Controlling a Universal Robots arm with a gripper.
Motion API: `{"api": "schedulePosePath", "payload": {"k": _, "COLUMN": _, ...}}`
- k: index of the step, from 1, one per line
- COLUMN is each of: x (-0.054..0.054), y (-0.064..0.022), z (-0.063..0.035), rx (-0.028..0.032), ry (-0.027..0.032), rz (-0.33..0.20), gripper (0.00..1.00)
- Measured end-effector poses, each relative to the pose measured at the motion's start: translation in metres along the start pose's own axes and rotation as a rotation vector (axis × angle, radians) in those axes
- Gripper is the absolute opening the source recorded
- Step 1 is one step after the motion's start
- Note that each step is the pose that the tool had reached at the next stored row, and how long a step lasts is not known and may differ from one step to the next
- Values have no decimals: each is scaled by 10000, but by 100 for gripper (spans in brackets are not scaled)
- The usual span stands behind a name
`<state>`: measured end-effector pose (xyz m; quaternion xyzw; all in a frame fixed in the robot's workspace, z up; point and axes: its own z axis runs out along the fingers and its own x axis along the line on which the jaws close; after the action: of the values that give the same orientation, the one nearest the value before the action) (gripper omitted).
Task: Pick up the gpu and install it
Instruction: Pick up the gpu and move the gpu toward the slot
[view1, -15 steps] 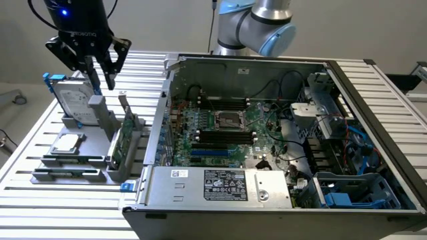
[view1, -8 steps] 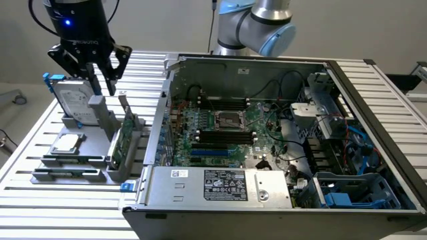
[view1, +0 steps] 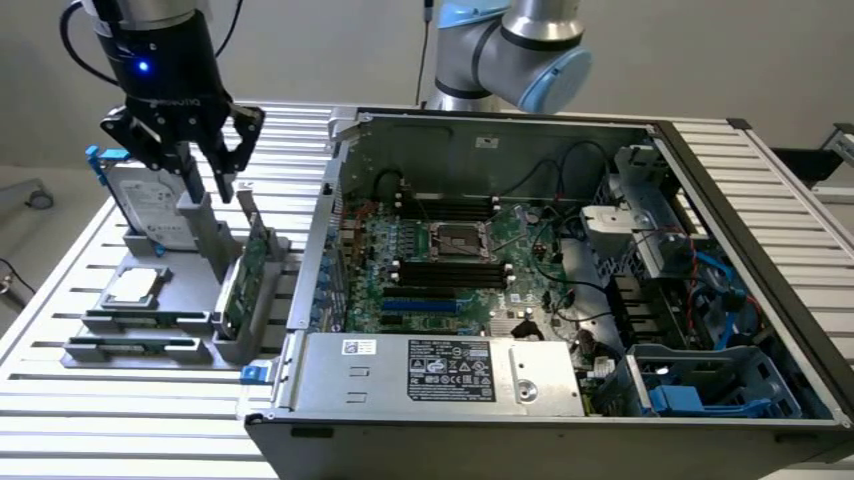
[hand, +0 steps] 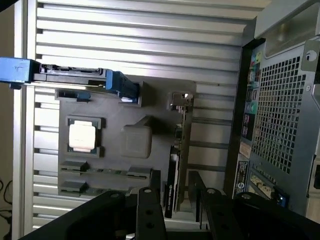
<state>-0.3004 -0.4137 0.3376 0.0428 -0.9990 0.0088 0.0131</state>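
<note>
Over the grey holder (view1: 256, 345) | gripper (view1: 210, 185) part open, empty | gpu (view1: 251, 272) upright below, in line with its gap, untouched

Slatted table (view1: 134, 420) bears a grey holder (view1: 247, 340) and open computer case (view1: 467, 445).

Exterior view looks down from afar; wrist view faces straight down, nearer; both share the holder (view1: 203, 232) (hand: 114, 114)
</note>
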Motion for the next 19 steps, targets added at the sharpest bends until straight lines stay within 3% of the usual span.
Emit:
{"api": "schedulePosePath", "payload": {"k": 9, "x": 53, "y": -30, "z": 165, "rx": 6, "ry": 1, "rz": -128, "gripper": 36}}
{"api": "schedulePosePath", "payload": {"k": 19, "x": 62, "y": -154, "z": 351, "rx": 4, "ry": -2, "rz": -127, "gripper": 36}}
